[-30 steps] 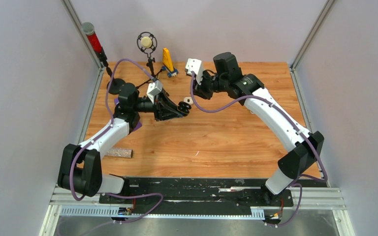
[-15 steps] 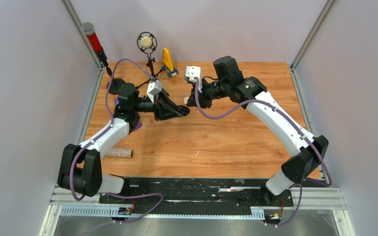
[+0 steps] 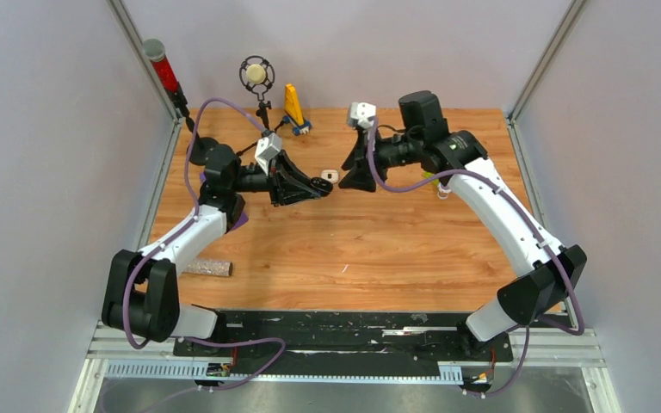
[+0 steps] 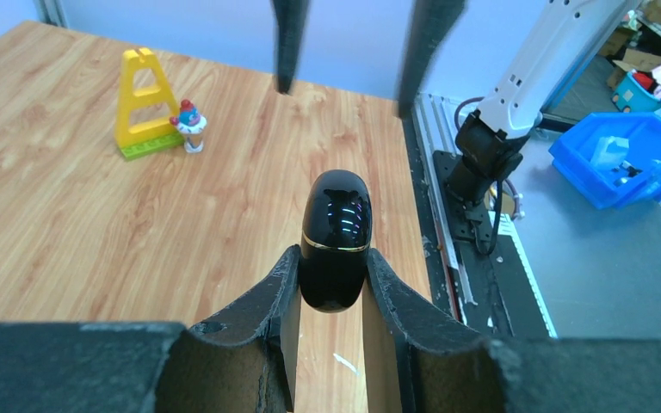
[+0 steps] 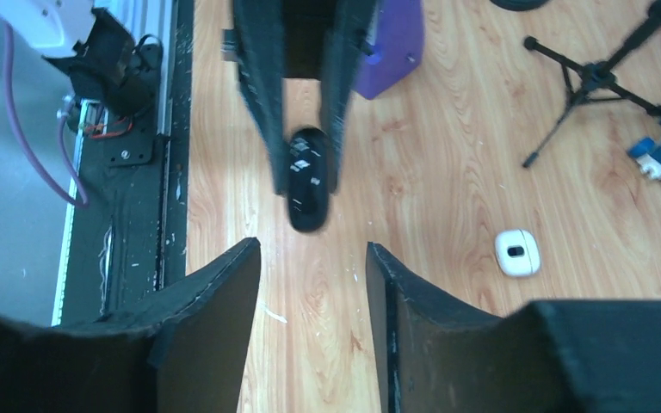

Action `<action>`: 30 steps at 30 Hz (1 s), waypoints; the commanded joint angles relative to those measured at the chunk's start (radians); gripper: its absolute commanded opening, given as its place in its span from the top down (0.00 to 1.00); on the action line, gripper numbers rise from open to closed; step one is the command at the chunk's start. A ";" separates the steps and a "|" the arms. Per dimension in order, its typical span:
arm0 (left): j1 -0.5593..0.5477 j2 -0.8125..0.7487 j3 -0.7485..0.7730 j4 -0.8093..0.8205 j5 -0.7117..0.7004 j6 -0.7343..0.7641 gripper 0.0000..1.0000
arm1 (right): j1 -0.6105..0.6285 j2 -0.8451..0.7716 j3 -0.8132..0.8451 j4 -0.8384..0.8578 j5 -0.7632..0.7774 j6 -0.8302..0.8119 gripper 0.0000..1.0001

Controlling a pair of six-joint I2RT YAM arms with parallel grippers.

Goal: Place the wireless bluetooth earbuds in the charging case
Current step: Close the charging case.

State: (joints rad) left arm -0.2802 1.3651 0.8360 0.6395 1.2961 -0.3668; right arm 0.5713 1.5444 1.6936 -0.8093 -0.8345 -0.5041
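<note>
A black charging case is clamped in the left claw. The right claw is spread apart, with nothing held.

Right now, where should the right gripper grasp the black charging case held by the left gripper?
Probably the free end of the black charging case, beyond the gold seam, approached head-on by the right gripper: the left gripper clamps only its other half.

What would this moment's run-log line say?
left gripper: shut on black case | right gripper: open, empty | white case: on table
</note>
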 commanded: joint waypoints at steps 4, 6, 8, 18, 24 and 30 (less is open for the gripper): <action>-0.002 0.027 0.020 0.256 -0.096 -0.241 1.00 | -0.153 -0.027 -0.143 0.300 -0.266 0.257 0.44; -0.002 0.035 0.003 0.300 -0.141 -0.292 1.00 | -0.154 -0.048 -0.226 0.409 -0.303 0.299 0.43; -0.002 0.047 -0.013 0.346 -0.195 -0.348 1.00 | -0.154 -0.050 -0.287 0.518 -0.338 0.362 0.41; -0.026 0.142 -0.056 0.511 -0.333 -0.538 1.00 | -0.154 0.052 -0.347 0.822 -0.342 0.680 0.32; -0.044 0.171 -0.052 0.569 -0.349 -0.594 1.00 | -0.155 0.128 -0.331 0.877 -0.313 0.771 0.37; -0.054 0.182 -0.052 0.584 -0.347 -0.594 1.00 | -0.160 0.143 -0.345 0.933 -0.329 0.820 0.41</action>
State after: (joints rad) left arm -0.3260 1.5440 0.7784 1.1519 0.9668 -0.9447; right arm 0.4156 1.6993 1.3373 0.0105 -1.1431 0.2481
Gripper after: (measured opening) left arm 0.347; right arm 0.596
